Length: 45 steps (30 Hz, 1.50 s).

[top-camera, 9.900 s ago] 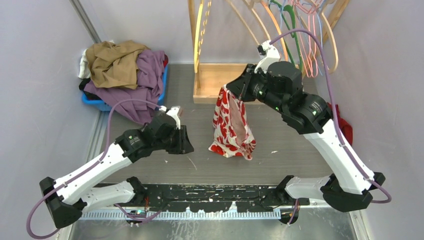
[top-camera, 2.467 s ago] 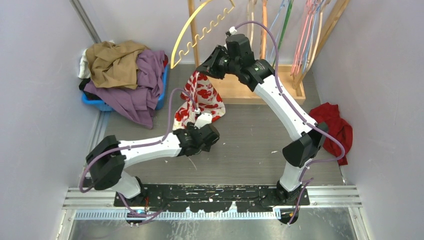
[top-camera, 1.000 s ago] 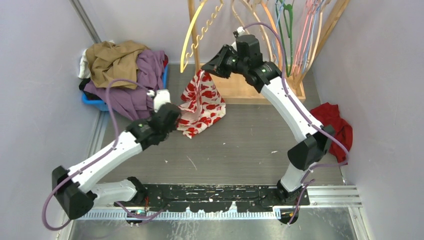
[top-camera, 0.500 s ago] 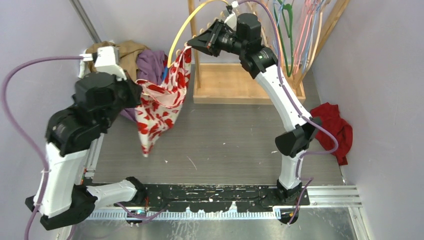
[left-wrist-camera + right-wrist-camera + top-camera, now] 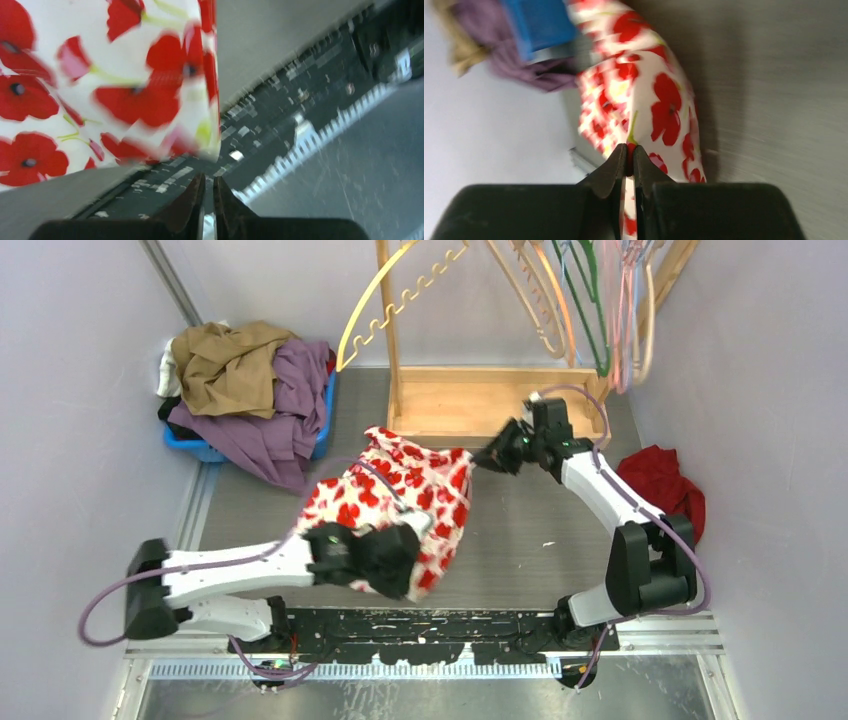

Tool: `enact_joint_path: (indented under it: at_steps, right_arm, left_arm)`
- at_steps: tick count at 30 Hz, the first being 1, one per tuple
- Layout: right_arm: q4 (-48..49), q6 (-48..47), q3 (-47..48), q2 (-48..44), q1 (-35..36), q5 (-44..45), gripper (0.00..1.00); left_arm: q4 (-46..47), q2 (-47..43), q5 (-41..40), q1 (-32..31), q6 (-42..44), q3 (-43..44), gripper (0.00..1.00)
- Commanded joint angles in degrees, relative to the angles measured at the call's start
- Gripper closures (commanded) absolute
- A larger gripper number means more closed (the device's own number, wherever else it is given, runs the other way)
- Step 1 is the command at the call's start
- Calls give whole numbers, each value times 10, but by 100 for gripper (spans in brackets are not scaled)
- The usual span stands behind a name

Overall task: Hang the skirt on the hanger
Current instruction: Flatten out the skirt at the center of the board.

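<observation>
The skirt (image 5: pixel 400 490), white with red poppies, hangs low over the table's middle. My right gripper (image 5: pixel 487 457) is at its right edge, shut on a fold of the skirt (image 5: pixel 659 105), which shows pinched between the fingertips of the right gripper (image 5: pixel 630 150). My left gripper (image 5: pixel 385 560) lies low at the skirt's near side. In the left wrist view the left gripper (image 5: pixel 208 182) has its jaws a thin slit apart with nothing between them, and the skirt's hem (image 5: pixel 100 75) hangs beyond the tips. The yellow notched hanger (image 5: pixel 415 290) hangs on the wooden rack, apart from the skirt.
A blue basket (image 5: pixel 200 448) piled with tan and purple clothes (image 5: pixel 240 370) stands at the back left. The rack's wooden base (image 5: pixel 480 405) sits behind the skirt, with several more hangers (image 5: pixel 590 310) above it. A red garment (image 5: pixel 665 490) lies at the right wall. The black base rail (image 5: pixel 430 625) runs along the near edge.
My right arm has dropped from up beside the yellow hanger to low over the table. The skirt came down with it and now hangs above the table. The left jaws no longer hold it.
</observation>
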Motion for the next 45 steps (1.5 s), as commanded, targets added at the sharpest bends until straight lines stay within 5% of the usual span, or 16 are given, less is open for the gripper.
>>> enact_joint_path:
  at_steps: [1, 3, 13, 18, 21, 24, 32, 39, 45]
  right_arm:
    - [-53, -77, -89, -25, -68, 56, 93]
    - [-86, -97, -84, -17, -77, 75, 63]
    - [-160, -136, -28, -35, -79, 103, 47]
    - [-209, -160, -14, -88, -76, 124, 47]
    - [-254, -181, 20, -120, -75, 140, 49]
    - [-298, -196, 61, -146, -76, 132, 52]
    - [-358, -205, 202, -202, -75, 125, 67]
    - [-353, -190, 343, -121, -74, 147, 80]
    - [-332, -183, 254, -157, -74, 133, 72]
  left_arm:
    - [175, 67, 43, -106, -99, 6, 86]
    - [172, 94, 45, -116, -97, 27, 82]
    - [104, 83, -14, -103, -59, 85, 64]
    - [105, 46, -24, -49, -61, 31, 57]
    - [118, 22, -10, -1, -56, -6, 39]
    - [107, -2, -17, 34, -41, -19, 2]
    - [77, -19, -25, 86, -2, -11, 0]
    - [89, -20, -11, 98, 4, -19, 1]
    - [95, -33, -11, 99, 1, -34, 0]
